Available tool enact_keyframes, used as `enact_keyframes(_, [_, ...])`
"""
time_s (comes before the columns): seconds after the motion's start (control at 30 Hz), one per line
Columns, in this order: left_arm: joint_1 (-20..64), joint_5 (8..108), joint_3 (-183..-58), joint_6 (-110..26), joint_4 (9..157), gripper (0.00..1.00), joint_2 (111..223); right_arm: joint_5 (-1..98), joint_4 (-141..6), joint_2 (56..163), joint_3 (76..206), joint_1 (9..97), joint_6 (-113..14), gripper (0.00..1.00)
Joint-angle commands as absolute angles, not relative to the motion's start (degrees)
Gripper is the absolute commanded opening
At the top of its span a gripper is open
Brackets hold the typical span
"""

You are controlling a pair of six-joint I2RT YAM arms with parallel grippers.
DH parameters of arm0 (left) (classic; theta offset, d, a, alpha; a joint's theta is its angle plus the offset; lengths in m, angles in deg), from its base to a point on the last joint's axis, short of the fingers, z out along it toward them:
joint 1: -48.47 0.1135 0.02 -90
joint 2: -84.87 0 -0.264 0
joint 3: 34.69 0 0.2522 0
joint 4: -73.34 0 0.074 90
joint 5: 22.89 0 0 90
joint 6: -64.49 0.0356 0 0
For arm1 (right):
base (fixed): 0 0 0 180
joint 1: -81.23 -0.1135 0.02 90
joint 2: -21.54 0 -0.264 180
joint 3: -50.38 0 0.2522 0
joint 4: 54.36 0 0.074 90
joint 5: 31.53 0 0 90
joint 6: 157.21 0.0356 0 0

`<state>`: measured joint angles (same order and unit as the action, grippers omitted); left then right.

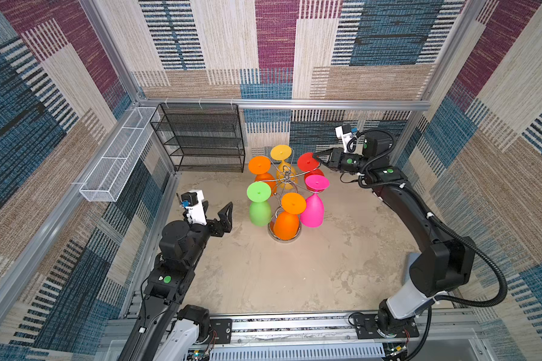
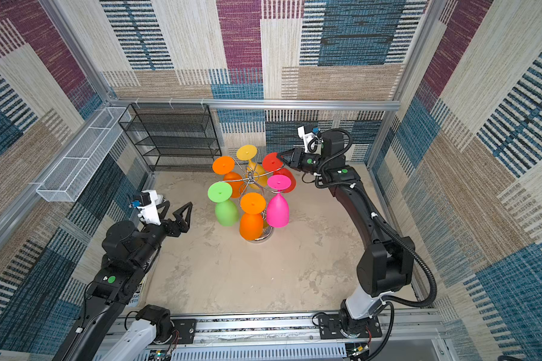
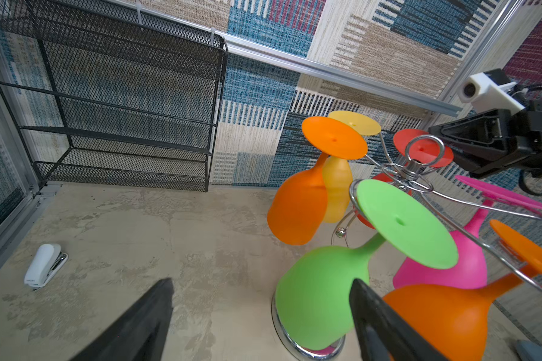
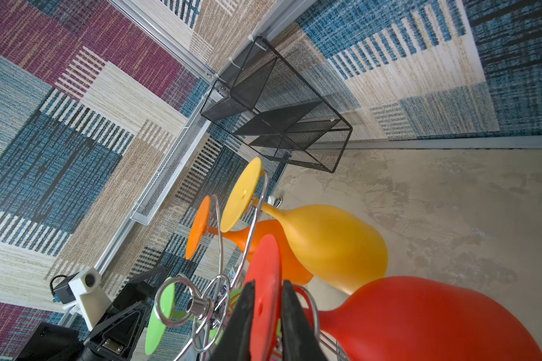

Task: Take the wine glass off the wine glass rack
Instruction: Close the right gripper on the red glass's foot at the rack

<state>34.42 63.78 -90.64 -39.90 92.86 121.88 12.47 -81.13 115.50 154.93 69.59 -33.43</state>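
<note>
Red wine glass (image 4: pixel 420 322), foot pinched between right jaws.

Reaches in from 7 o'clock with the left black jointed arm (image 1: pixel 157 297), elbow raised, forearm aimed toward 1 o'clock. Holds the left black two-finger gripper (image 2: pixel 177 206) at 9 o'clock, pointing toward 3 o'clock, jaws spread wide apart. Bows the right black jointed arm (image 1: pixel 404 203) up from 5 o'clock in a long curve, wrist bent toward 9 o'clock. Sets the right black two-finger gripper (image 1: pixel 316 156) at 1 o'clock, jaws stacked one over the other and drawn close, a black finger (image 4: pixel 238 318) against each flat face of the round foot of the red plastic wine glass (image 4: pixel 404 318). Carries a white camera block (image 1: pixel 343 134) on each wrist.
</note>
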Motion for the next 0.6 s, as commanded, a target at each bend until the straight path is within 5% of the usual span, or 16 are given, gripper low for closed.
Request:
enact_keyframes(0.0, [34.41,63.85,-90.59,-39.83,92.63,0.90,121.67,12.52,-85.52,116.17,155.02,69.41,-33.66,0.10])
enact_keyframes(0.57, [34.41,64.03,-90.46,-39.75,92.81,0.90,121.06,9.44,-85.04,117.53,158.81,70.49,-27.26,0.00])
